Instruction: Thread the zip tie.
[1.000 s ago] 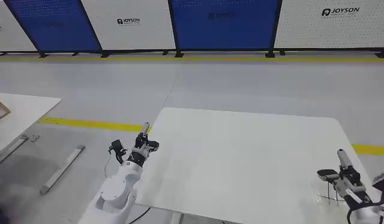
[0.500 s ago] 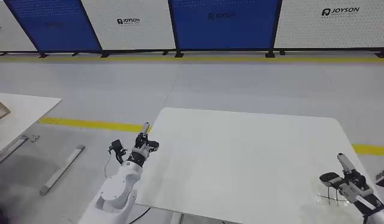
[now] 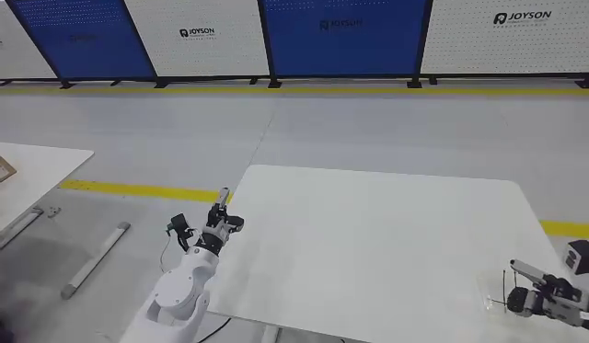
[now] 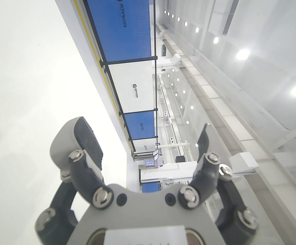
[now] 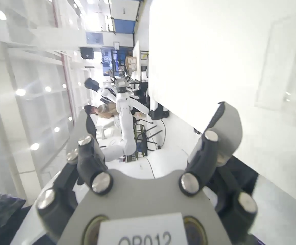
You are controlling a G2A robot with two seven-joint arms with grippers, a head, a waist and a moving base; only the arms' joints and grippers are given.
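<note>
Top view: two tables (image 3: 368,251), two pincers, left pincer (image 4: 145,133) and right pincer (image 5: 154,118), both spread open, empty.

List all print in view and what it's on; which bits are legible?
White wall panel: dark brand logo with wording, legible.
Second white wall panel: the same logo, legible.
Blue wall panel: the same logo, legible.
Right wrist sticker, behind the right gripper: characters cut off by the frame edge.
Left wrist sticker, behind the left gripper: characters cut off by the frame edge.
</note>
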